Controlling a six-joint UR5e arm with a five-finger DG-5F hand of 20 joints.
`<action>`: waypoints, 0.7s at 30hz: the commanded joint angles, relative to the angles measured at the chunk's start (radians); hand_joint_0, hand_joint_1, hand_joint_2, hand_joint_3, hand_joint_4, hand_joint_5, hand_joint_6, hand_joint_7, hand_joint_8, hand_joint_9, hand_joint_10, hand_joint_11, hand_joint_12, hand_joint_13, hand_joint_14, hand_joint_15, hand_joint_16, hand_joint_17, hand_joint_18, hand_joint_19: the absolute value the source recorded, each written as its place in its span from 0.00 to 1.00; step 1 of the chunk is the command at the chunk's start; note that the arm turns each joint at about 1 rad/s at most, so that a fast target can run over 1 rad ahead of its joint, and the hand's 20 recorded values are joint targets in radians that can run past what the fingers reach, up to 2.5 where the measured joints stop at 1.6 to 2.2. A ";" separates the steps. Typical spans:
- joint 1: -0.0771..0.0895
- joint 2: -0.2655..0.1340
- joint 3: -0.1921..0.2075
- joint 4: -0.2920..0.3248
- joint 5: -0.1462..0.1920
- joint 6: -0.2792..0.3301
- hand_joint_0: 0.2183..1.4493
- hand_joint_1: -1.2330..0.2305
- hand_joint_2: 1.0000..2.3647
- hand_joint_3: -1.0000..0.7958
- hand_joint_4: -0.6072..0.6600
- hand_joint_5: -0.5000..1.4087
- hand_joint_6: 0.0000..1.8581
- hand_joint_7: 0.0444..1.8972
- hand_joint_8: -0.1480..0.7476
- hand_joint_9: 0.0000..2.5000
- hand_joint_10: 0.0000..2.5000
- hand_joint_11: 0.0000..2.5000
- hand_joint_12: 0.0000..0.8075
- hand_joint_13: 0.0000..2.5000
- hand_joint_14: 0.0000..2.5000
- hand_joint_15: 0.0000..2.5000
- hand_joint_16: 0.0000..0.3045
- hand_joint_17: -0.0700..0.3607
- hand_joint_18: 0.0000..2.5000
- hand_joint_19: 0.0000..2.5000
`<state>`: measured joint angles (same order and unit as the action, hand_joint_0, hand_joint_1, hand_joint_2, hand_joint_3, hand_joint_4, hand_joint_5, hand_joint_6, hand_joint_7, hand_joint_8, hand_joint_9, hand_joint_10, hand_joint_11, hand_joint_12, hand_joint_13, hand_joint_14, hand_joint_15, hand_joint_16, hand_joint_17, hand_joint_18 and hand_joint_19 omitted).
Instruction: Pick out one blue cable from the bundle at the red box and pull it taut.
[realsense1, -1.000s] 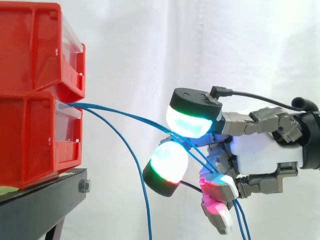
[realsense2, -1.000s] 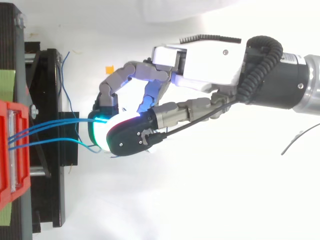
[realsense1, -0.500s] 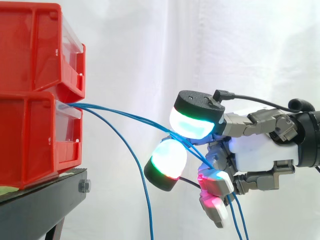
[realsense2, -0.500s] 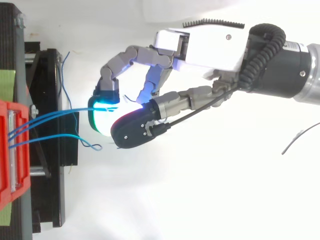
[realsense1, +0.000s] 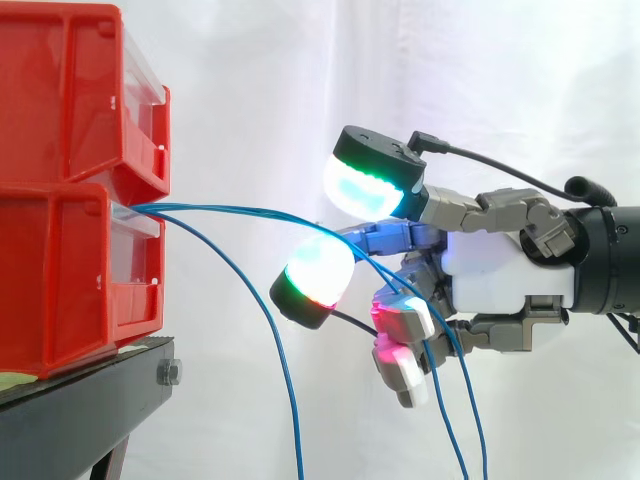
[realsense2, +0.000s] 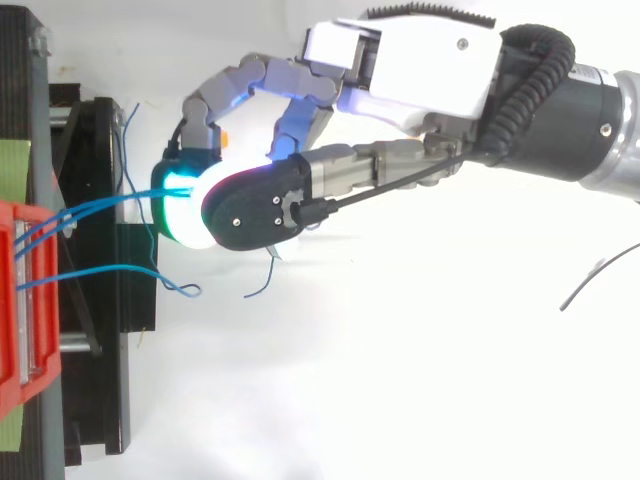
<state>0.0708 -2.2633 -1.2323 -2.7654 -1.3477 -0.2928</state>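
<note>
My hand (realsense1: 500, 285) among the blue cables (realsense1: 230, 210) at the lower red bin (realsense1: 60, 270).
Two of the cables arch from the bin's front into my hand, pass through it and hang down below it. I cannot tell whether my hand is clamped on them or only carrying them. A third blue cable (realsense1: 290, 400) leaves the same bin and droops down, apart from my hand. The bin rests on a black stand (realsense1: 80, 410).

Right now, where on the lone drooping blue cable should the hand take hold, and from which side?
Take the drooping cable on its free sloping stretch just past the lower red bin, coming from the side away from the bin and beneath the other two cables. There it hangs clear of them, with open space around it.
</note>
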 joint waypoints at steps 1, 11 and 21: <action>0.000 0.001 0.001 0.009 0.033 0.000 0.29 0.51 0.01 0.33 0.54 0.18 0.46 0.47 0.47 0.51 0.01 0.35 0.47 0.46 0.01 0.28 0.18 0.44 0.38 0.31; 0.007 0.001 0.001 0.003 0.101 0.003 0.29 0.46 0.01 0.38 0.53 0.18 0.46 0.49 0.47 0.50 0.01 0.35 0.47 0.46 0.01 0.28 0.17 0.44 0.38 0.31; 0.009 0.001 -0.001 0.003 0.107 0.004 0.30 0.38 0.02 0.45 0.55 0.17 0.49 0.47 0.47 0.48 0.01 0.36 0.47 0.45 0.01 0.28 0.18 0.44 0.38 0.30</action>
<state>0.0795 -2.2637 -1.2330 -2.7627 -1.2406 -0.2884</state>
